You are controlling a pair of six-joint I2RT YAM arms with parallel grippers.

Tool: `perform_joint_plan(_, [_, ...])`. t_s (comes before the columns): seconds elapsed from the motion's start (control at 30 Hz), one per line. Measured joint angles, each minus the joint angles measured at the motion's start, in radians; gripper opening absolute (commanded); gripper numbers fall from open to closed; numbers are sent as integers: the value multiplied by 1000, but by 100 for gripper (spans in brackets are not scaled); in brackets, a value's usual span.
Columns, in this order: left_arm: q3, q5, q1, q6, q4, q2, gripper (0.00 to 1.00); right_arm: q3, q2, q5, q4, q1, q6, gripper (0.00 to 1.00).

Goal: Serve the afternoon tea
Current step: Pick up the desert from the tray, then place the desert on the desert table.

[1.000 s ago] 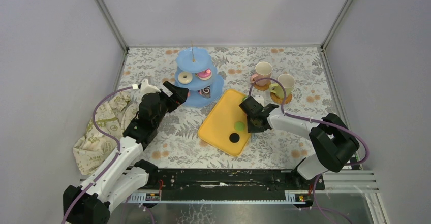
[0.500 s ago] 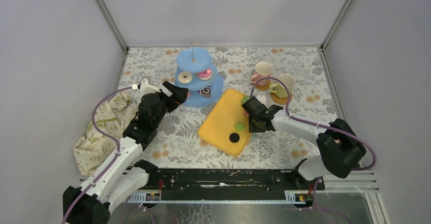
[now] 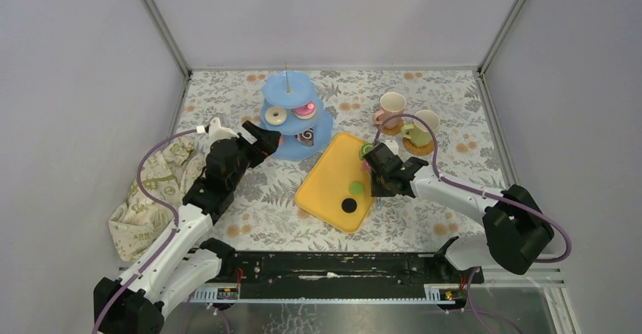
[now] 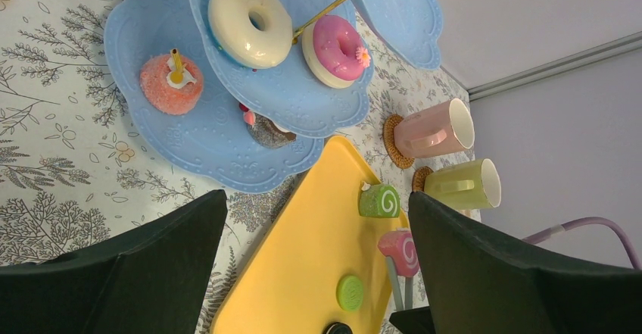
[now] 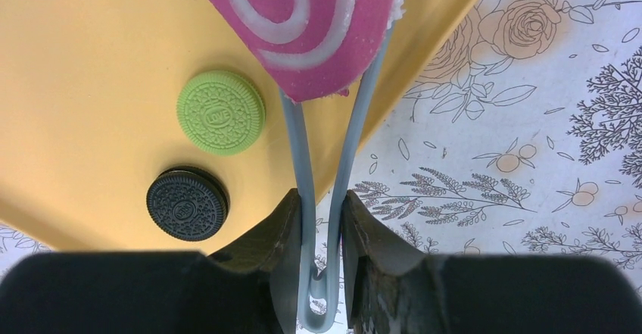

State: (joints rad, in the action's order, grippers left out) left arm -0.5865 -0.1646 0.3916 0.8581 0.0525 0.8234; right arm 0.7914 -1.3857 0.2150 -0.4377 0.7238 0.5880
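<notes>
The light-blue three-tier stand [image 3: 291, 114] holds a white donut [image 4: 250, 22], a pink donut [image 4: 337, 50], an orange pastry [image 4: 170, 84] and a brown one [image 4: 265, 129]. My left gripper [image 4: 318, 196] is open and empty, just left of the stand [image 3: 257, 141]. My right gripper [image 5: 324, 205] is shut on grey tongs [image 5: 303, 152], which pinch a pink swirl roll [image 5: 303, 23] over the right edge of the yellow tray [image 3: 325, 182]. A green roll [image 4: 378, 200], a green cookie [image 5: 220, 112] and a black cookie [image 5: 187, 204] lie on the tray.
A pink mug [image 3: 391, 107] and a pale green mug [image 3: 424, 126] stand on round coasters at the back right. A beige printed cloth [image 3: 151, 190] lies crumpled at the left wall. Grey walls close in the flowered table.
My right arm's elbow has swung to the right, and the tongs with the pink roll have risen slightly. The left arm has not moved.
</notes>
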Motion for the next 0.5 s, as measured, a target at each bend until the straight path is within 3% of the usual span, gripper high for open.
perform_joint_plan(0.5, [0, 0, 0, 0, 0, 0, 97, 100, 2, 0, -48, 34, -1, 13])
